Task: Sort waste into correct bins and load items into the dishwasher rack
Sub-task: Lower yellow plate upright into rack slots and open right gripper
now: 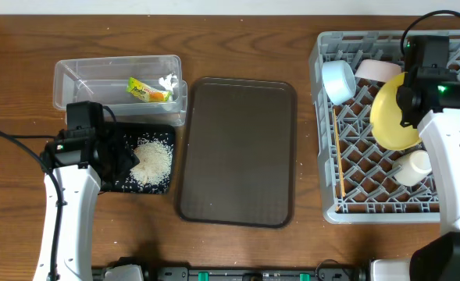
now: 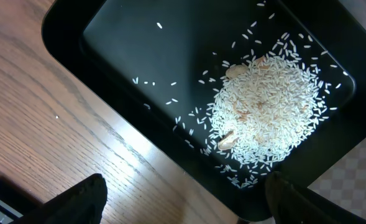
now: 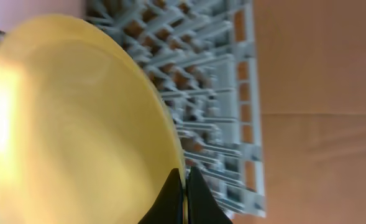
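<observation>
1 dark brown serving tray (image 1: 237,152) lies flat on the wooden counter (image 1: 19,78), to the right of the left claw (image 1: 124,162) and well to the left of the right claw (image 1: 408,105), rounded corners showing.

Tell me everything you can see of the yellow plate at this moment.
The yellow plate is round, plain and glossy, plastic by its look, its visible face clean. It stands on edge, tilted, in the dishwasher rack among the pegs, toward the right side. The right gripper has its jaws closed on the rim.
</observation>
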